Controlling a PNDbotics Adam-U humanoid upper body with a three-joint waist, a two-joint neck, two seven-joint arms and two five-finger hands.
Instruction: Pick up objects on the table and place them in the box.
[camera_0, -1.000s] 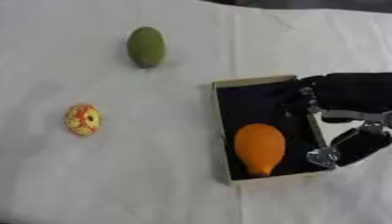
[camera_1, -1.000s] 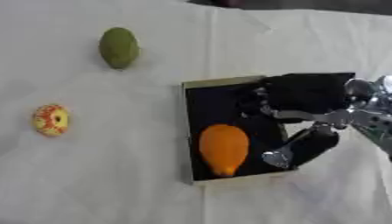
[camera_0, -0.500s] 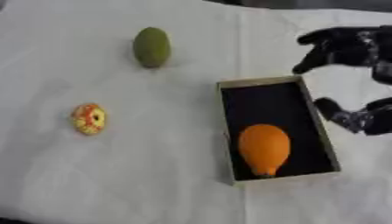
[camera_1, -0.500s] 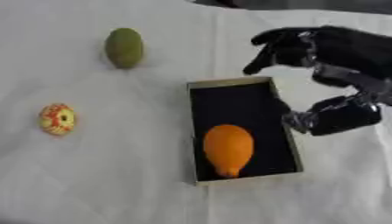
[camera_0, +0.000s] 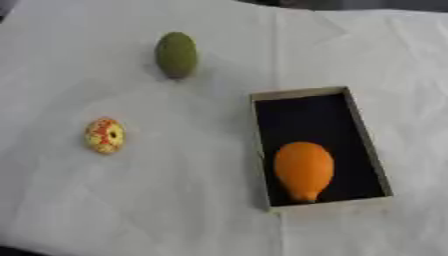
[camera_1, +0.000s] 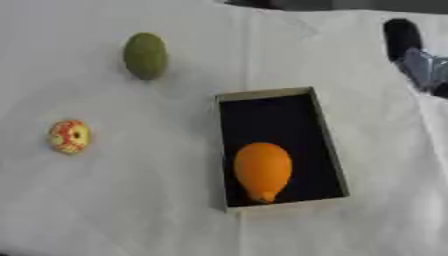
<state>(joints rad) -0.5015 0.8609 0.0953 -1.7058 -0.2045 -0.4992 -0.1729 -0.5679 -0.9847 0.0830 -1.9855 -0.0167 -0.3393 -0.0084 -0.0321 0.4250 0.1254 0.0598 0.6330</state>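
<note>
A shallow box (camera_0: 262, 143) with a black inside and tan walls lies right of centre on the white cloth. An orange fruit (camera_0: 304, 169) rests in the box's near half. A green oval fruit (camera_0: 177, 55) lies on the cloth at the upper left. A small red-and-yellow round fruit (camera_0: 105, 135) lies at the left. Only a dark part of my right hand (camera_1: 415, 56) shows, at the right edge of the right eye view, up and right of the box and apart from it. My left hand is out of view.
A white, creased cloth (camera_0: 175, 200) covers the whole table. A dark strip runs along the far edge at the top.
My right hand has lifted off the box, swung up and to the right, and nearly left the picture. The orange fruit stays in the box. The other fruits have not moved.
</note>
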